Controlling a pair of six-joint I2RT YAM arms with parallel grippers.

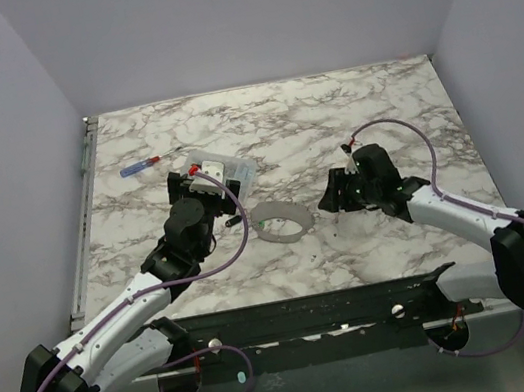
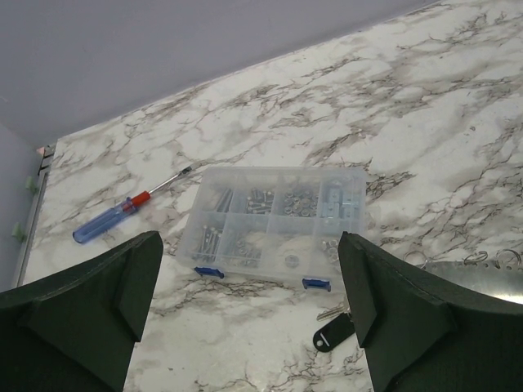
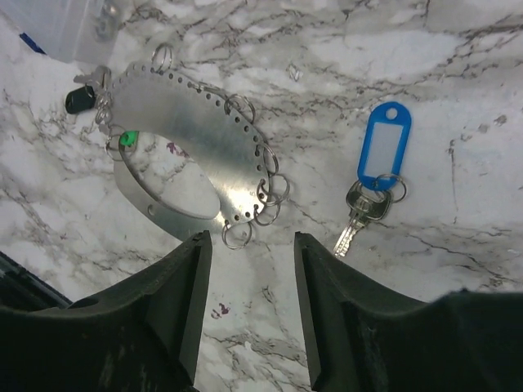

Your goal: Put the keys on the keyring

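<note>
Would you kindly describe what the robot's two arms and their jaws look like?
The left arm and the right arm match: white shells on the links, bulky black joints, and a purple cable looping along each. The jaws are dark, matte, wedge-shaped blocks.

walls: plain pale lavender | table: white-grey marble pattern | light: soft, even
</note>
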